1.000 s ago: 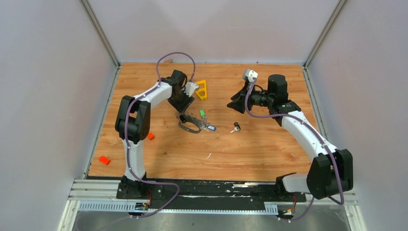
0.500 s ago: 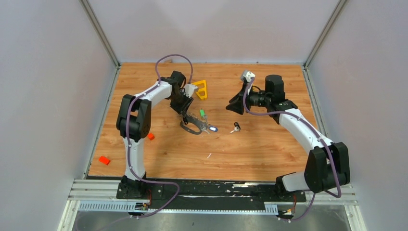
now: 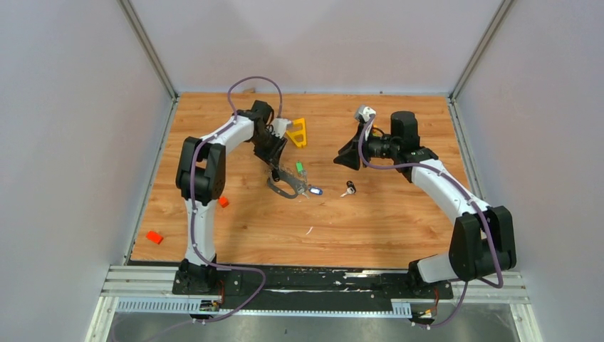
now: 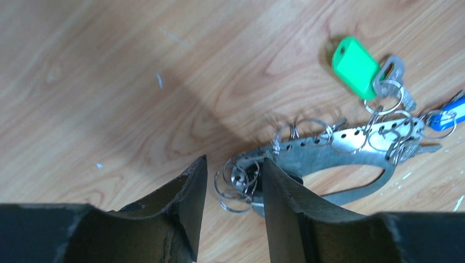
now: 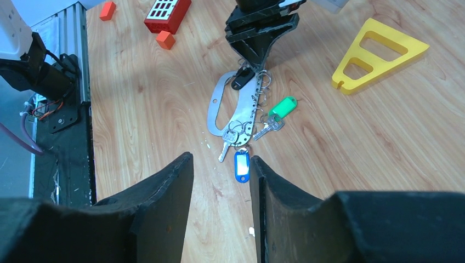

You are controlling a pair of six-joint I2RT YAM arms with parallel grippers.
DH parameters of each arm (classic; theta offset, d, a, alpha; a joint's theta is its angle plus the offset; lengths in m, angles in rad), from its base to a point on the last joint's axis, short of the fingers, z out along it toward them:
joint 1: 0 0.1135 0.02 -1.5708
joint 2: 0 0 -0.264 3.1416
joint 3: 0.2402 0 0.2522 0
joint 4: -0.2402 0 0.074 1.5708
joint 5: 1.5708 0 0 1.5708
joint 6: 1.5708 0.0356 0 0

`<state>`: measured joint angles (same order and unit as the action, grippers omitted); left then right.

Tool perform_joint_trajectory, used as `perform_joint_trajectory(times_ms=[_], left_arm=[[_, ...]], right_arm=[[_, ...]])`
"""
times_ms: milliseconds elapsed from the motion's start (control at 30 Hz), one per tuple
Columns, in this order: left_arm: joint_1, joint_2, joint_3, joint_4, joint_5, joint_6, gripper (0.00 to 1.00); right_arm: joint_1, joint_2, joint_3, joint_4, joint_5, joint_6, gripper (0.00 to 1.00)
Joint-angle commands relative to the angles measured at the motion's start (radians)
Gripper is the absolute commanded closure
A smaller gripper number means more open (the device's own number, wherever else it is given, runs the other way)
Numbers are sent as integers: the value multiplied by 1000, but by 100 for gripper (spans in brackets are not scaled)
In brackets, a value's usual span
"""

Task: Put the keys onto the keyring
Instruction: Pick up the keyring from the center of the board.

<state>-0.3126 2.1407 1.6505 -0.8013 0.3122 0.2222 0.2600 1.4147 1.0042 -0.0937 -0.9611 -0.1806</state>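
The silver keyring lies flat on the wood, with several small rings along its edge. A green-tagged key and a blue-tagged key hang from it. My left gripper is down at the loop's end and open. Loose rings lie between its fingers, and its right finger covers the loop's tip. A black tag sits by that end. Another small black-tagged key lies alone to the right of the keyring. My right gripper hovers open and holds nothing, facing the blue tag.
A yellow plastic triangle frame lies behind the left gripper. Small orange blocks sit near the table's left side, and a red block shows in the right wrist view. Grey walls enclose the table.
The left gripper's jaws have narrowed and come down onto the keyring's end, which shifted slightly. The right arm has edged a little to the left.
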Motion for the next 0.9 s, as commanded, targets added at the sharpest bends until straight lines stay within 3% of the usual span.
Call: perform_joint_trajectory(times_ms=[0,133,467,867], left_arm=[[4,33,82,16,63,-21,50],[4,52,107,7,75,-27,50],[4,43,92,16,130,-13,64],[-8,78,124,25,77,85,64]], right_arm=[[-5,4,8,17,-28,7,58],[-4,5,8,14,-28,4,58],[-4,21,14,7,-32,2,59],[-3,42,29,-8,-39,2,60]])
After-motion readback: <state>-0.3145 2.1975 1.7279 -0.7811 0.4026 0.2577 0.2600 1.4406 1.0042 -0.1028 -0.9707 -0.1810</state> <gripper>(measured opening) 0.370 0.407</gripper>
